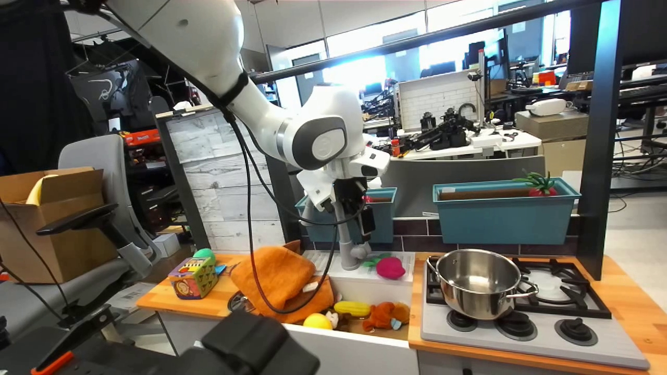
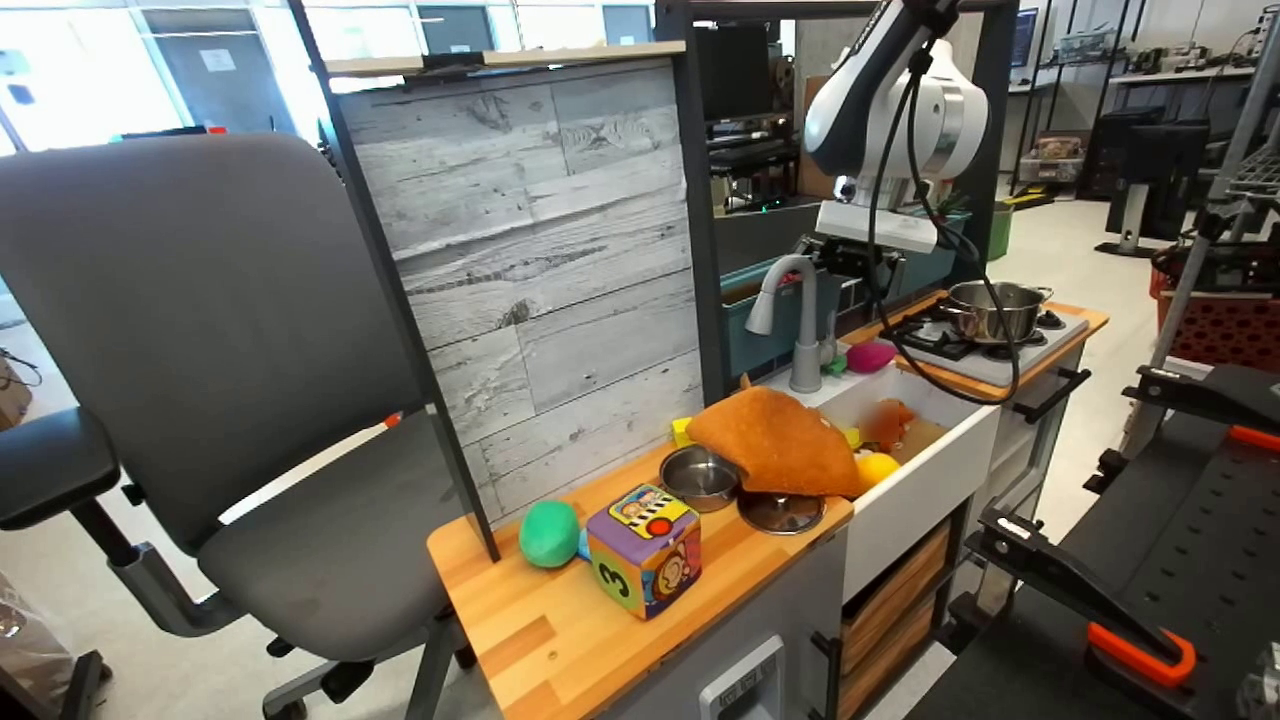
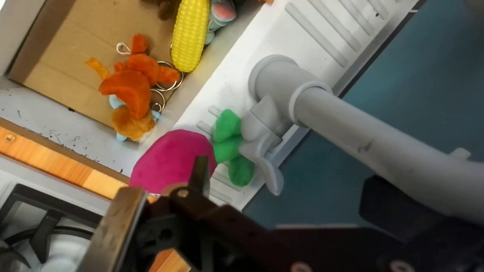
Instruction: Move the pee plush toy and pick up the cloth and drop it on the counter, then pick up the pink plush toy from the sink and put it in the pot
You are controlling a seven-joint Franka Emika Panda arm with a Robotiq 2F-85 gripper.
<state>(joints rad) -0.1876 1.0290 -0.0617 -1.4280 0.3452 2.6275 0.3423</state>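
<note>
The pink plush toy (image 1: 391, 267) with green leaves lies on the white ledge behind the sink (image 2: 915, 510), beside the faucet; it also shows in the wrist view (image 3: 172, 160). My gripper (image 3: 167, 176) is open and empty, its two fingers apart, above the pink toy near the faucet; it also shows in an exterior view (image 2: 850, 260). The orange cloth (image 2: 775, 440) is bunched on the counter (image 2: 540, 640) and hangs into the sink (image 1: 372, 289). The green pee plush toy (image 2: 549, 534) sits at the counter's far end. The steel pot (image 1: 477, 281) stands uncovered on the stove.
The grey faucet (image 3: 363, 132) rises close beside my gripper. The sink holds a yellow corn (image 3: 191, 36), an orange plush (image 3: 132, 83) and a yellow ball (image 1: 317, 321). A toy cube (image 2: 645, 550), metal bowl (image 2: 700, 478) and glass lid (image 2: 782, 512) stand on the counter. Teal planters (image 1: 505, 216) line the back.
</note>
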